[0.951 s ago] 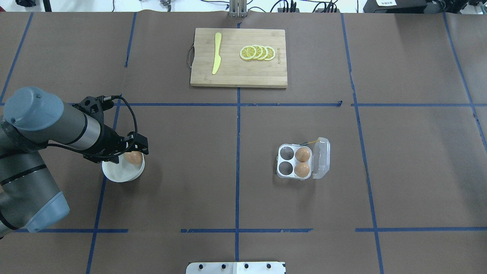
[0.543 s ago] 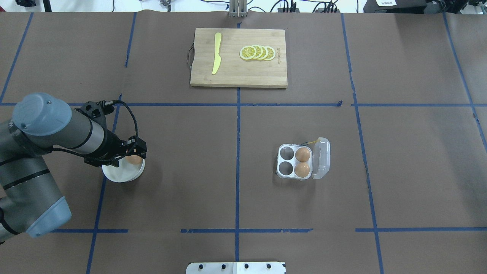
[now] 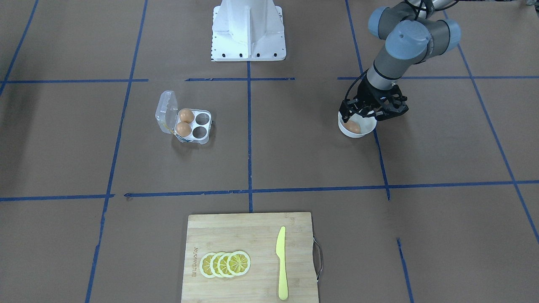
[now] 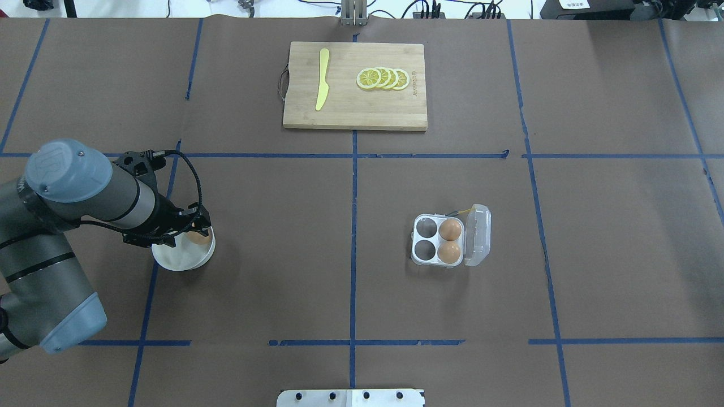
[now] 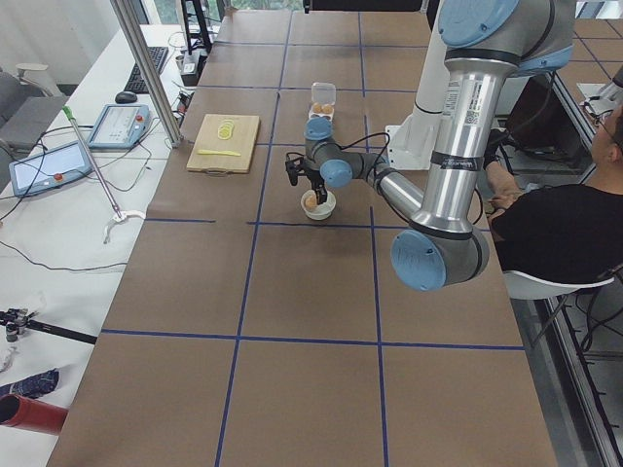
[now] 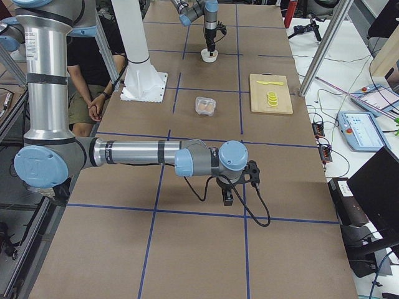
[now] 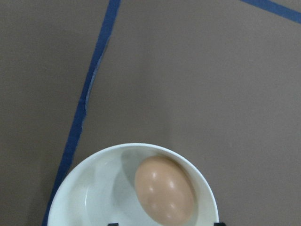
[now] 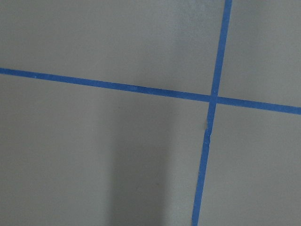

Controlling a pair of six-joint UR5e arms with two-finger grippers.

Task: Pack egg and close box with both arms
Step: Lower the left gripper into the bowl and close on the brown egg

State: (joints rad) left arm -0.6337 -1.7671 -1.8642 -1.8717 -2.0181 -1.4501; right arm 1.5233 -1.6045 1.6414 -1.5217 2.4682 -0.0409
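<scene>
Left gripper (image 4: pixel 193 227) over white bowl (image 4: pixel 178 258), jaws part open, empty; egg (image 7: pixel 164 195) below, centred between tips. Right gripper (image 6: pixel 228 199): jaws wide open.

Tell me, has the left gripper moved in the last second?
Yes. In the overhead view the left gripper has partly closed its jaws over the white bowl, still hiding part of the egg.

orange-brown egg (image 7: pixel 164 195), white bowl (image 7: pixel 96 200), clear box (image 4: pixel 478 237)

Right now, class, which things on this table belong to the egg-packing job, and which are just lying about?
Job: egg, bowl holding it, box.
Lying about: cutting board, knife, lemon slices.
</scene>
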